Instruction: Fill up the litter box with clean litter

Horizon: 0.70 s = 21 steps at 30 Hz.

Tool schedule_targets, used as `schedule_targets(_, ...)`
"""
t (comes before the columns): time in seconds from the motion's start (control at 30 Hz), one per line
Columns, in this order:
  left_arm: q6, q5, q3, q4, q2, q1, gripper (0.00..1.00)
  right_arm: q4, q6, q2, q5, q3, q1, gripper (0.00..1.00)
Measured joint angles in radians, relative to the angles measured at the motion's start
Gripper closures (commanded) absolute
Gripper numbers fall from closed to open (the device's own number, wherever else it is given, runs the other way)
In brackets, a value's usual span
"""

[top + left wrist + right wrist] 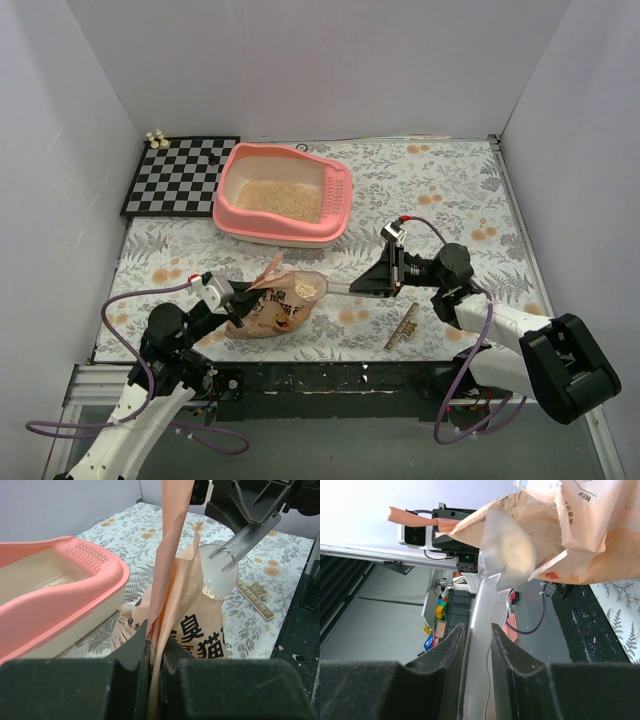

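Observation:
The pink litter box (232, 212) stands at the back middle, with pale beige litter (282, 200) spread over its floor; it also shows in the left wrist view (95, 575). A tan-orange printed bag (272, 305) lies on the mat near the front. My left gripper (232, 297) is shut on the bag's upper edge (167, 565). My right gripper (372, 285) is shut on the handle of a translucent scoop (482, 610), whose bowl (307, 289) holds litter at the bag's mouth. The bowl also shows in the left wrist view (219, 572).
A checkerboard (180, 175) with small pale pieces (155, 138) lies at the back left. A flat brown clip (402, 328) lies on the floral mat right of the bag. White walls close the table on three sides.

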Motion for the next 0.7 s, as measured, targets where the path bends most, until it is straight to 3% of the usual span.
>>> schedule_targets(0.7, 0.004, -0.066, -0.005, -0.014, -0.037, -0.001, 1.00, -0.115, 0.065, -0.273, 0.139, -0.123, -0.018, 0.99)
